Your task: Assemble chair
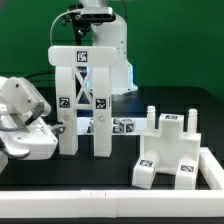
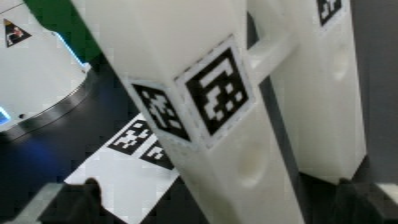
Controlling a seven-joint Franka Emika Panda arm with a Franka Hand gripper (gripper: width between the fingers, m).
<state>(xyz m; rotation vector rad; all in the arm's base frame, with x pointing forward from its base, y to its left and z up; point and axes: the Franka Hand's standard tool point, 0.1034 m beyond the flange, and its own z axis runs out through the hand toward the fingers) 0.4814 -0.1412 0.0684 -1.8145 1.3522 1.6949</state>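
The nearest item in the wrist view is a tagged post (image 2: 205,110), which fills most of the picture. A second post (image 2: 329,100) is seen just beside it, joined to it by a cross-member. Both belong to the ladder-shaped chair frame (image 1: 82,95), which stands upright on the table (image 1: 110,185) at the centre of the exterior view.

The gripper (image 1: 48,132) is positioned at the lower part of the frame's post on the exterior view's left. Its fingers are shown open at the bottom of the wrist view, so the post is not clamped but free. The low side approach is judged to suit steadying or moving the frame without tipping it.

The seat block (image 1: 168,152), with pegs pointing upward, is located well apart on the exterior view's right. It is set into the white corner fence (image 1: 212,172), presumably so that it is braced against sliding when parts are pressed on.

A flat tagged piece (image 1: 120,126) lies behind the frame.
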